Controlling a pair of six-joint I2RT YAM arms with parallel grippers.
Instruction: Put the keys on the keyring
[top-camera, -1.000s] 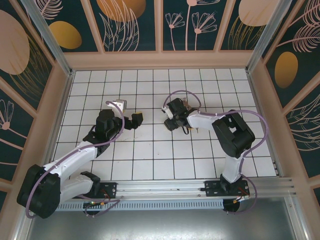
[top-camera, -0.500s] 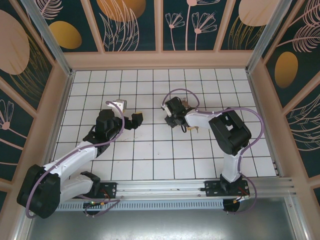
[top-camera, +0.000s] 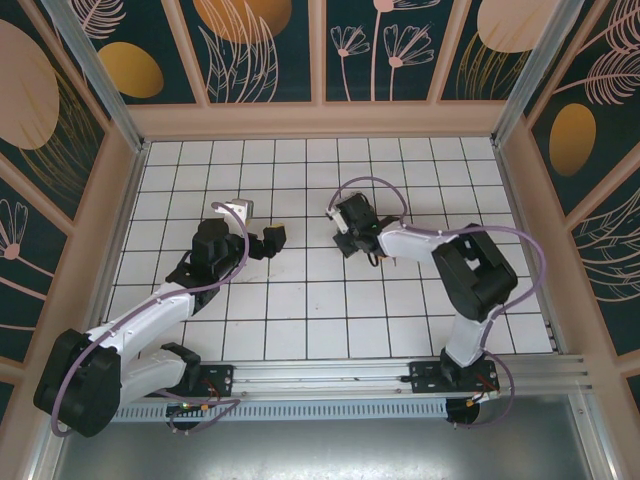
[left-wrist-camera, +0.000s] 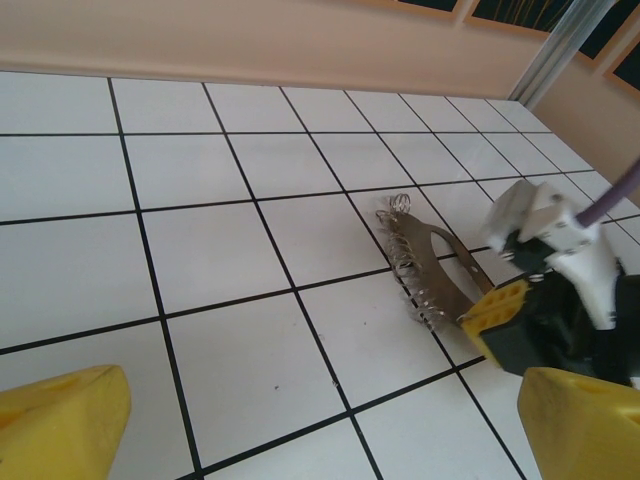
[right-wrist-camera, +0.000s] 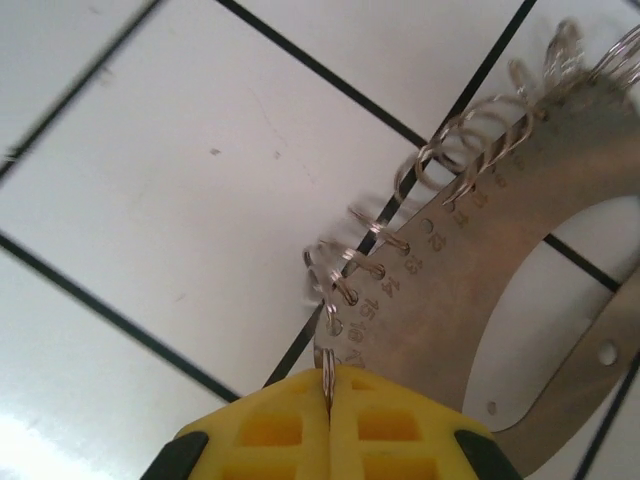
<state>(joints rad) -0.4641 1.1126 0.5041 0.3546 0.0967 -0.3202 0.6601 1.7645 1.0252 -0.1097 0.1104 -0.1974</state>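
The task is judged to be at an early stage. The keyring (right-wrist-camera: 440, 290), a flat brownish-grey metal oval plate with an open middle, is found on the white-tiled desk (right-wrist-camera: 180, 200) with black grid lines. A row of small silvery wire rings (right-wrist-camera: 345, 285) is threaded through holes along one of its edges. One ring at the end of the row is pinched between the yellow fingers (right-wrist-camera: 270, 430) of the right pincer (right-wrist-camera: 328, 400), which are pressed together with only the thin wire between them.

Nothing is seen hanging from the rings in sight (each loop is bare), so none of the keys is judged to have been fitted yet. By this reckoning the whole of the threading is left: the keys have to be brought to the keyring, a ring opened, and each one slid on.

The left pincer (top-camera: 274, 240) is held well apart from the keyring, on its left side, with its fingers spread wide and nothing between them. Whether the keyring lies flat or is tipped up at the gripped end cannot be told.

Small numerals are stamped beside the holes of the keyring. Figures that look like 13, 14 and 15 can be made out, and the rest are blurred. No brand name is read.
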